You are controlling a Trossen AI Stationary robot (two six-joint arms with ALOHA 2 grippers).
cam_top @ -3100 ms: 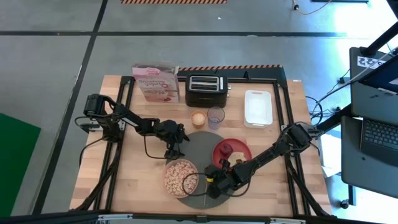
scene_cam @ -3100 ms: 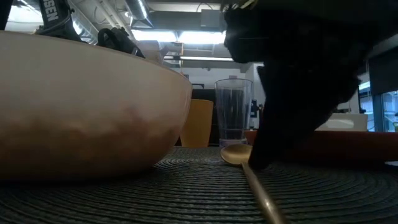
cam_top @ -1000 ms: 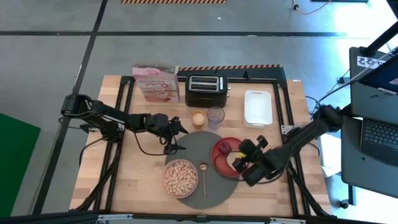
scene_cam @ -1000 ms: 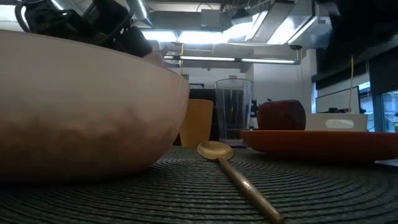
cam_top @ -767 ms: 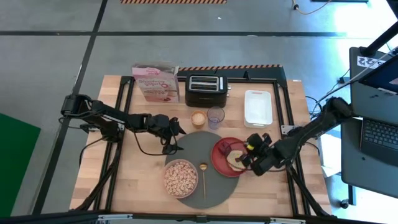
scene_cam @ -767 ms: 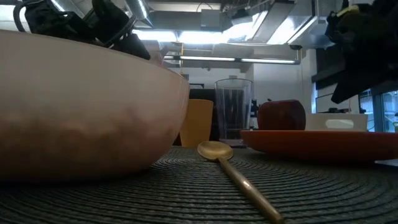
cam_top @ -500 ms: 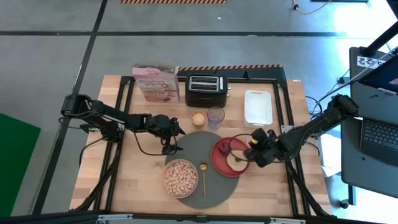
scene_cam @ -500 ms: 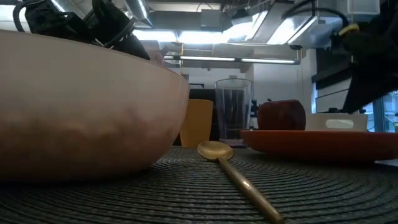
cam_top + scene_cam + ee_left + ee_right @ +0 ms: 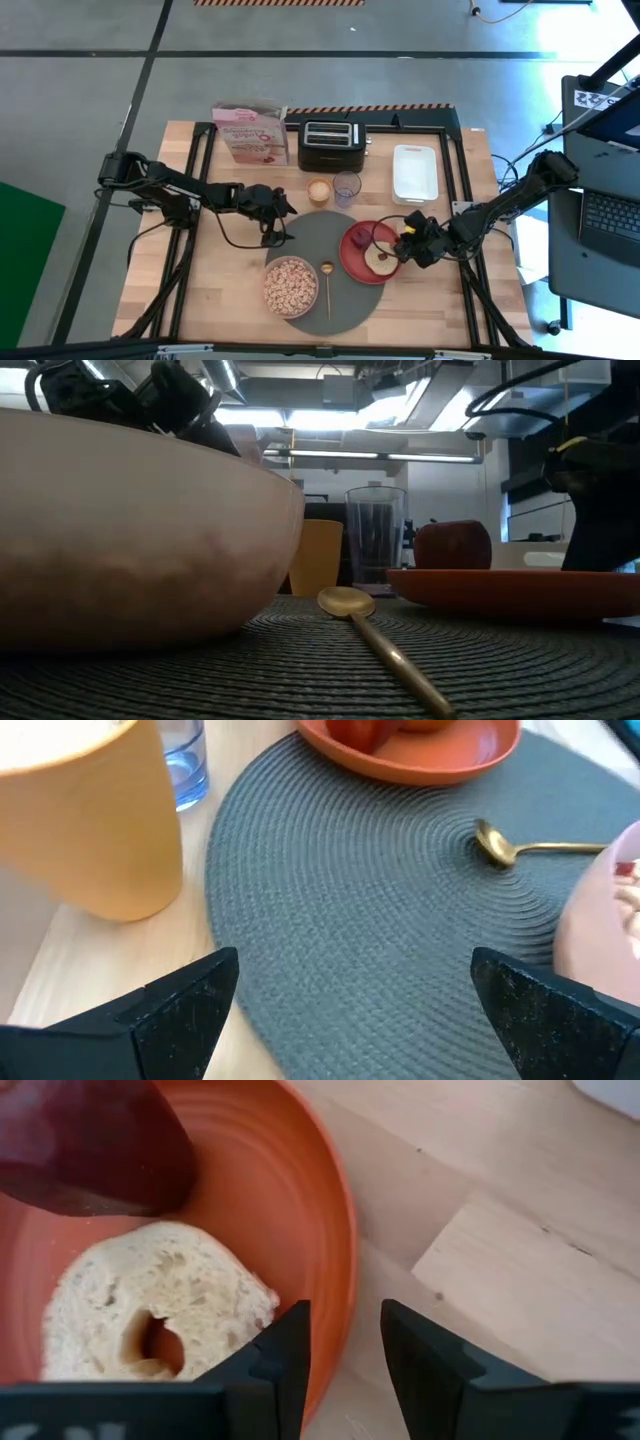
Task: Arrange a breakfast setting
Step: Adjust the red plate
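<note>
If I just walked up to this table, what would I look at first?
Probably the red plate on the right part of the big grey mat, with a bagel half and a dark-red fruit on it. The right pincer sits at its rim, and a bowl of cereal sits beside a golden spoon.

Both arms dark, near-black, built from slim tubular links with chunkier joint housings. Left arm, mid-left of the high view: black cable loops hang off it. Right arm, mid-right: same build. Low view, upper right: yellow mark on the dark right gripper body, black cable arcing above it. Left gripper fingers are matte black with a rough, angular wedge shape; right gripper fingers are smooth dark blocks with squared-off tips.
</note>
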